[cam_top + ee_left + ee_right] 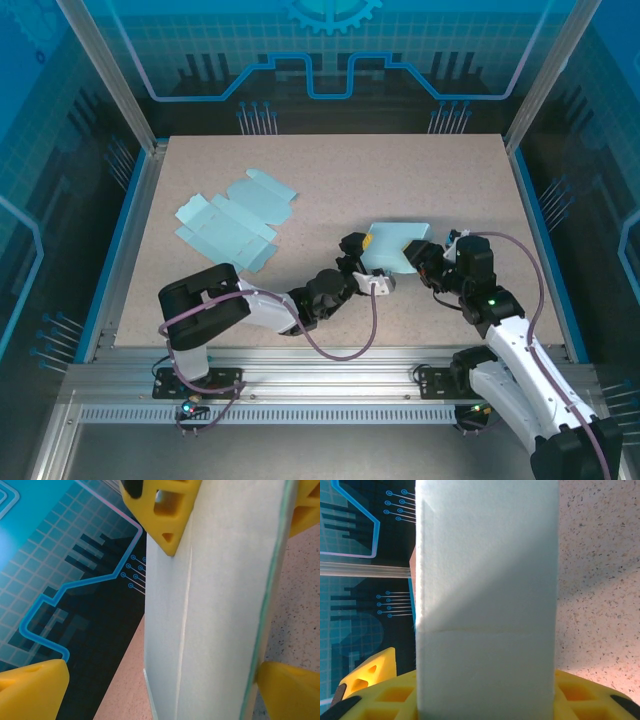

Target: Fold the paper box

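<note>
**Box in hand and partly shaped, folding not finished**

Top external: The paper box [395,245] is off the table [400,170], held up just toward three o'clock of the table's middle, between the two arms. The right gripper [425,258] meets it from its three o'clock side and the left gripper [370,262] from its eight o'clock side. Toward nine o'clock lie the flat blanks [235,225], spread out and unfolded. The held piece looks bent out of flat, but I cannot tell from here which flaps are tucked.

Left wrist: The paper box [220,605] stands as a tall pale panel with one crease running from twelve to six o'clock. The left gripper [160,692] has its jaws spread wide around it. The finger at seven o'clock is well apart from the paper and the one at five o'clock is against the panel's edge, so it clamps nothing. The yellow fingers [160,510] at twelve o'clock flank the panel and look like the other arm's.

Right wrist: The right gripper [485,700] is closed on the paper box [485,580], which rises from between its jaws toward twelve o'clock with a cross crease low down.

Judgement: the task is midway. One blank is lifted, creased and held, and the remaining walls and flaps are probably still to be closed.
</note>
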`<state>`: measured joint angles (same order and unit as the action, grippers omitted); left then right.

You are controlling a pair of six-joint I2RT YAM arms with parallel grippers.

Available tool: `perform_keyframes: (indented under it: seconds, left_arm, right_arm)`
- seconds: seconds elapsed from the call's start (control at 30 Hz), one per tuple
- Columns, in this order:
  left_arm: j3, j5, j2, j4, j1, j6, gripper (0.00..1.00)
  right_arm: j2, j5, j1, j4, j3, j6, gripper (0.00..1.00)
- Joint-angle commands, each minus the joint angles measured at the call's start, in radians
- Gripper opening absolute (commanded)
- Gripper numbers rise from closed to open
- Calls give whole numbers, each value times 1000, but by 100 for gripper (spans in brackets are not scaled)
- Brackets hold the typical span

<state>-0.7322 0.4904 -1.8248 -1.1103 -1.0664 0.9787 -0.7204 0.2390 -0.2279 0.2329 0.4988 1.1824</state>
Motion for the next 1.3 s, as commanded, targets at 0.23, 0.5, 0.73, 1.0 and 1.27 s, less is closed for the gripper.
perform_keyframes:
  seconds: [0.23,0.5,0.73,1.0,1.27]
  left_arm:
    - [26,6,1,45,16,3,99]
    - [-10,73,-27,41,31,18,93]
    - [-23,77,-27,37,31,35,70]
    - [-14,84,-8,43,31,56,49]
    - [23,99,54,98,31,80,45]
  right_arm:
    - [6,78,-3,14,17,12,42]
    - [6,79,-4,16,17,16,42]
    - [-2,72,-4,23,9,16,43]
    - [-10,69,-2,35,15,4,47]
    - [-13,46,1,74,35,-16,56]
